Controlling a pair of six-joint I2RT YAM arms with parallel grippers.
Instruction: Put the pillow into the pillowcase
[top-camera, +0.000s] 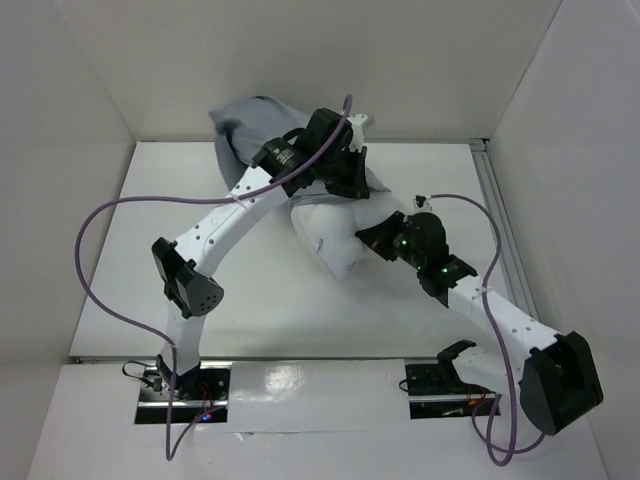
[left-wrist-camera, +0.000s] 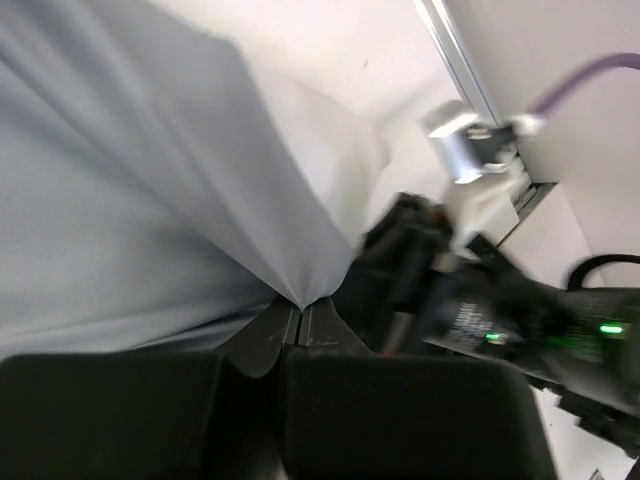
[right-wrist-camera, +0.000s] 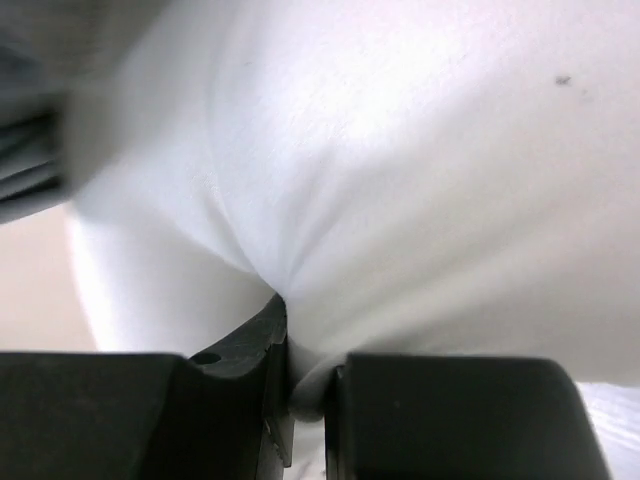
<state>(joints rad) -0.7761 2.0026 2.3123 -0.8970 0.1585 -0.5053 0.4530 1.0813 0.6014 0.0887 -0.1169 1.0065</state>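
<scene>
Much of pillowcase (top-camera: 238, 125) hidden, pillow (right-wrist-camera: 420, 180) cropped

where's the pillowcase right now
In the top view the pillowcase is bunched at the far middle of the table, just beyond the pillow; the left gripper pinches a fold of it.

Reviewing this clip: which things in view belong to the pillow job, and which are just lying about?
Job in hand:
- pillow, pinched by the right gripper
- pillowcase, pinched by the left gripper

Just there:
- purple cables
- metal rail
- table
</scene>
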